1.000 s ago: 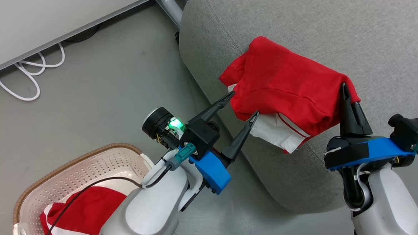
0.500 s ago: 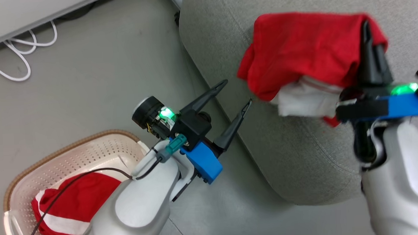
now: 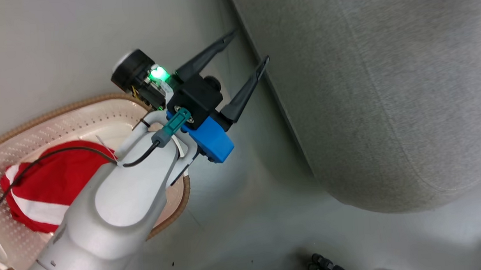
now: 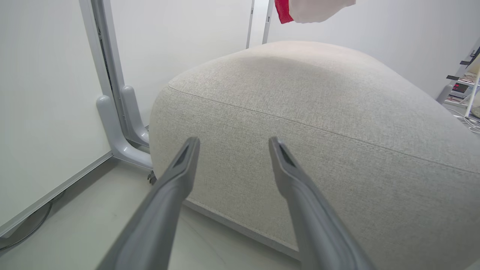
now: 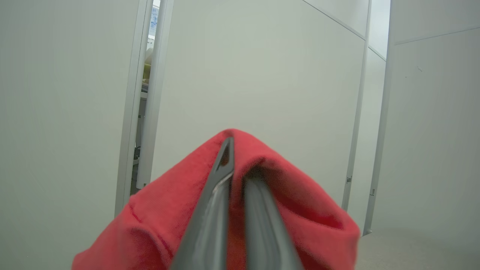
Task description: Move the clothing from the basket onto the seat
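Up the right wrist view, the right claw (image 5: pixel 240 161) pinches clothing (image 5: pixel 300 210); left claw (image 3: pixel 250 44) gapes.

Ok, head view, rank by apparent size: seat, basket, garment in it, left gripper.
1. seat
2. basket
3. garment and left gripper: look alike, gripper nearer the camera, so unranked.

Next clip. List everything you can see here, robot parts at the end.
basket: one, cream, brown rim, on floor at left
garment in basket: one, red and white, inside basket
lifted garment: one, red, hanging from right gripper
seat: one, light grey, beside basket
wall panels: several, white, behind seat
left gripper: one, dark, open, facing seat
right gripper: one, dark, shut on lifted garment
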Controlling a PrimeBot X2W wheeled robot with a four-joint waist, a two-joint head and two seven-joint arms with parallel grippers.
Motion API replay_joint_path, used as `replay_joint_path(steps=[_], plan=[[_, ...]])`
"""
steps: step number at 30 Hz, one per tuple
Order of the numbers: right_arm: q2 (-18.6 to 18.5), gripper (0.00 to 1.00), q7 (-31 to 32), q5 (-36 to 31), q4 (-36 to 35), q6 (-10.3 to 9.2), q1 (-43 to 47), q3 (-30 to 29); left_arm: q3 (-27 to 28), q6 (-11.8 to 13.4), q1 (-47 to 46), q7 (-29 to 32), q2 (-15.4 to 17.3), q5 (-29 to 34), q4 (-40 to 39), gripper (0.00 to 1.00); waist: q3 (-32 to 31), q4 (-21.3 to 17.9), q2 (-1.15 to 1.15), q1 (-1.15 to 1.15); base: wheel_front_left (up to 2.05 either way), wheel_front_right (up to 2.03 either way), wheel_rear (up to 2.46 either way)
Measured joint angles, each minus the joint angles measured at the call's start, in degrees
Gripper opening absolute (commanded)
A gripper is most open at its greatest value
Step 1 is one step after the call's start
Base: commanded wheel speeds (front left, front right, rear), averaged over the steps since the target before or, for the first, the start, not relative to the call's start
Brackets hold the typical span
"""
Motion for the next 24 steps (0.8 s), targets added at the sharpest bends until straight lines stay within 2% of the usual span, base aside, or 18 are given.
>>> replay_joint_path(steps=[4,9,12,16,24], plan=[[-3.94,0.00,0.00,0.04,3.61,0.00,-3.21,-3.39,-0.15,0.00,-1.91,0.94,0.77,0.54,-1.83,1.00,4.37,0.76,0.00,0.00,0.00,0.00,0.00],[-5.67,0.00,0.01,-0.19,10.15,0.00,-4.40,-5.54,-0.85,0.00,-3.24,1.60,1.23,0.98,-3.70,1.00,8.85,2.16,0.00,0.01,0.00,0.00,0.00],[-5.39,0.00,0.00,-0.40,13.34,0.00,-4.43,-7.32,-1.19,0.00,-3.42,1.77,1.44,0.99,-4.45,1.00,10.67,3.21,0.00,0.00,0.00,0.00,0.00],[-3.20,0.00,0.00,-2.07,16.64,0.01,-3.37,-7.21,-1.33,0.09,-3.70,1.78,1.70,0.98,-5.13,1.00,12.02,4.29,0.00,0.01,0.00,0.00,0.00],[-0.21,0.00,-0.01,-3.24,22.86,0.01,-0.31,-7.06,-1.62,0.51,-3.76,1.79,1.98,0.79,-5.53,1.00,11.84,4.90,0.00,0.00,0.00,0.00,0.00]])
